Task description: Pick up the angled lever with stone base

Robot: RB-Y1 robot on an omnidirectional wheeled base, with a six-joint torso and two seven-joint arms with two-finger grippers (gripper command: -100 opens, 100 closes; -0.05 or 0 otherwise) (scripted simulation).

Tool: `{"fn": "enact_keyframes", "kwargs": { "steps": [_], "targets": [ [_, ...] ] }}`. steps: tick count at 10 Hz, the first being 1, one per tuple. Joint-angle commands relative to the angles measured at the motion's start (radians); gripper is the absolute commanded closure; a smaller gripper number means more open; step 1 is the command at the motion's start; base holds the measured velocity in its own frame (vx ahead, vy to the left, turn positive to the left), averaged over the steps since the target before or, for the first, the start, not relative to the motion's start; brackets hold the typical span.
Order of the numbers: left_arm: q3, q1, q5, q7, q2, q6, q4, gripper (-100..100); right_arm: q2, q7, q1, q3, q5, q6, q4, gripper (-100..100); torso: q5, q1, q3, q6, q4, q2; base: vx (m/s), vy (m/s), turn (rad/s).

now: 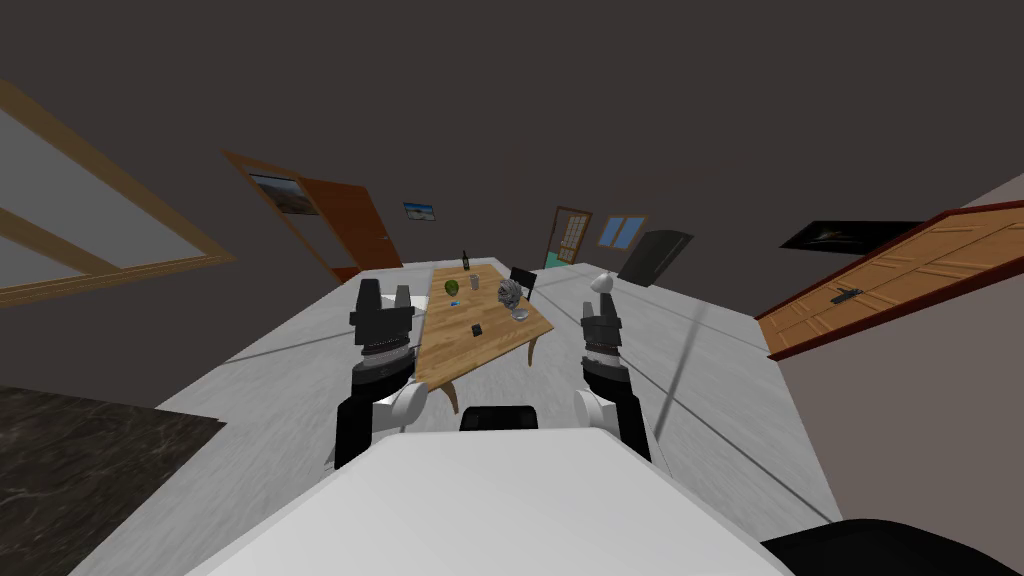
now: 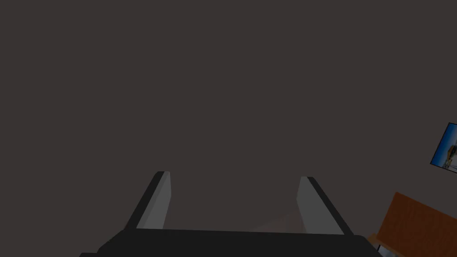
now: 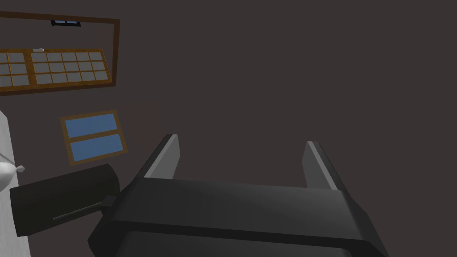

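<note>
Both arms are held up in a travel pose. The left gripper [image 2: 235,176] and right gripper [image 3: 243,139] are released and empty, because the bench [image 1: 500,345] stands well ahead. The lever [image 1: 510,292], probably the small black object on the bench, looks out of reach.

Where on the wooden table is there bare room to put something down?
The near end of the table, before the small black object, is bare. The far half is crowded: green object, grey cup, grey lumpy object, dark bottle.
</note>
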Motion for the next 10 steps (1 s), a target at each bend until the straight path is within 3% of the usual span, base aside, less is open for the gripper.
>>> {"fn": "enact_keyframes", "kwargs": {
  "steps": [1, 7, 10],
  "targets": [
    [0.001, -0.011, -0.004, 0.003, 0.029, 0.024, 0.012, -100, 0.0, 0.0, 0.0, 0.0, 0.0, 0.0, 0.0, 0, 0.0, 0.0, 0.0, 0.0, 0.0, 0.0, 0.01, -0.028, 0.012],
    [0.008, -0.08, -0.022, 0.015, 0.114, 0.172, 0.103, -100, 0.0, 0.0, 0.0, 0.0, 0.0, 0.0, 0.0, 0, -0.001, -0.006, -0.001, 0.0, -0.001, -0.002, 0.022, -0.078, 0.019],
    [0.011, -0.115, -0.03, 0.017, 0.139, 0.247, 0.152, -100, 0.0, 0.0, 0.0, 0.0, 0.0, 0.0, 0.0, 0, -0.001, -0.004, -0.001, 0.0, 0.0, -0.002, 0.019, -0.073, 0.011]
  ]
}}
